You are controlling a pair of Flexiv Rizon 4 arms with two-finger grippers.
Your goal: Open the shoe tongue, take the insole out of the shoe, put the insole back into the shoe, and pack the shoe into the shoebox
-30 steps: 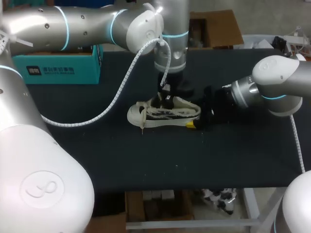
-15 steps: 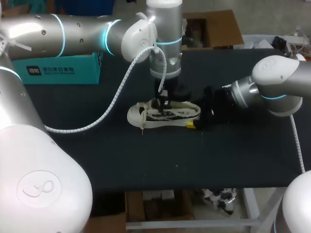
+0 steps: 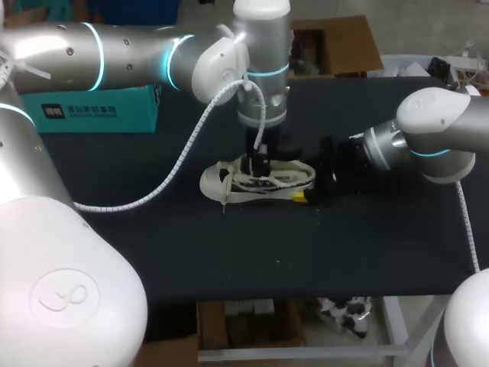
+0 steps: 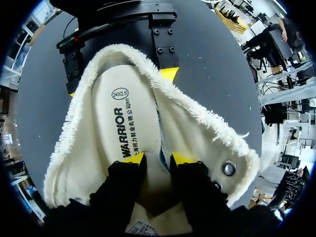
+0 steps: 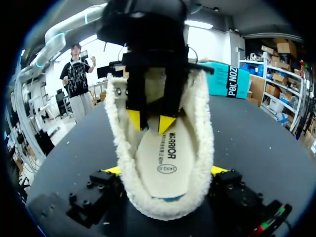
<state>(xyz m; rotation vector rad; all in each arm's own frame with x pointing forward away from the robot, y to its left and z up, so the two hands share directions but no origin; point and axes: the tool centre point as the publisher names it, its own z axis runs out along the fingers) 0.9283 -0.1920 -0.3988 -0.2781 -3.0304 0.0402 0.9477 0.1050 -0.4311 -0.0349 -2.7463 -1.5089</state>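
A white fleece-lined shoe (image 3: 229, 182) stands on its sole mid-table, toe toward the left. Its cream insole (image 4: 121, 118) lies inside, also seen from the heel end in the right wrist view (image 5: 165, 153). My left gripper (image 4: 158, 159) comes down from above into the shoe's mouth (image 3: 256, 167). Its yellow fingertips (image 4: 133, 158) stand slightly apart, open, on the insole near its edge. My right gripper (image 5: 165, 170) is at the heel (image 3: 306, 191), one yellow tip against each side, shut on the shoe. The teal shoebox (image 3: 92, 107) sits at the back left.
The dark table (image 3: 229, 260) has free room in front of the shoe and to its left. The left arm's white coiled cable (image 3: 153, 187) hangs low over the table between the shoebox and the shoe.
My left gripper has sunk a little deeper into the shoe and its fingers, shut before, have parted. The right arm and the shoe have stayed put.
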